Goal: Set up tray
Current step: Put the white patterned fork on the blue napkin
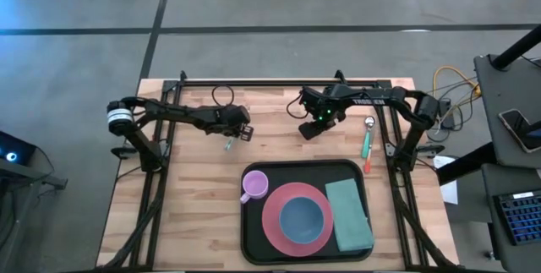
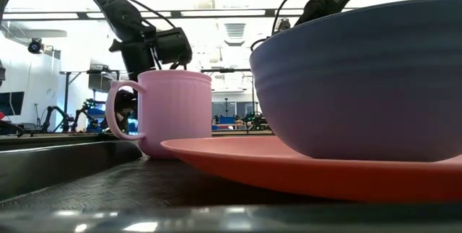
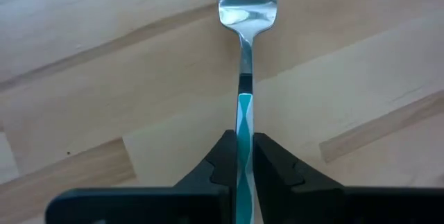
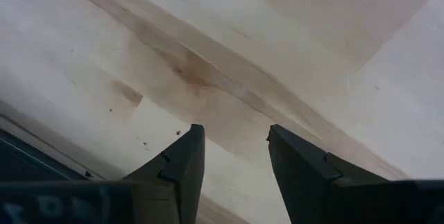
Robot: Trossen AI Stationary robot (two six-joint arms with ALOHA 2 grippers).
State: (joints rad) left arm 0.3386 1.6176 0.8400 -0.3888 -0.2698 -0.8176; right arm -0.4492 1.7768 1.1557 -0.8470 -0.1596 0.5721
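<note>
Two arms reach in over the wooden table [image 1: 186, 180], and we read them from the left. Our left gripper [image 1: 239, 129] hangs over the bare wood left of the table's middle, its fingers [image 3: 222, 163] clenched on the teal handle of a fork [image 3: 244, 78], whose steel tines point away from the wrist over the planks. From above, only a short teal sliver of that fork shows just below the gripper.

Further right, our right gripper [image 4: 234, 148] hovers near the table's middle toward the far edge, its fingers [image 4: 182, 165] released, with only bare wood between them. A dark edge shows in the corner of that wrist view; we cannot tell what it is.

Near the right edge of the table a spoon [image 1: 367, 138] and another utensil, one handle teal and the other orange, lie on the wood, well apart from both grippers.

Along the near edge sits the tray [image 1: 250, 243], right of centre. On it, from left to right, we see a pink mug [image 1: 254, 185] at the far left corner, a pink plate [image 1: 275, 222] carrying a blue bowl [image 1: 305, 220], and a folded green napkin [image 1: 347, 214] lying along the right side, just beside the plate.
</note>
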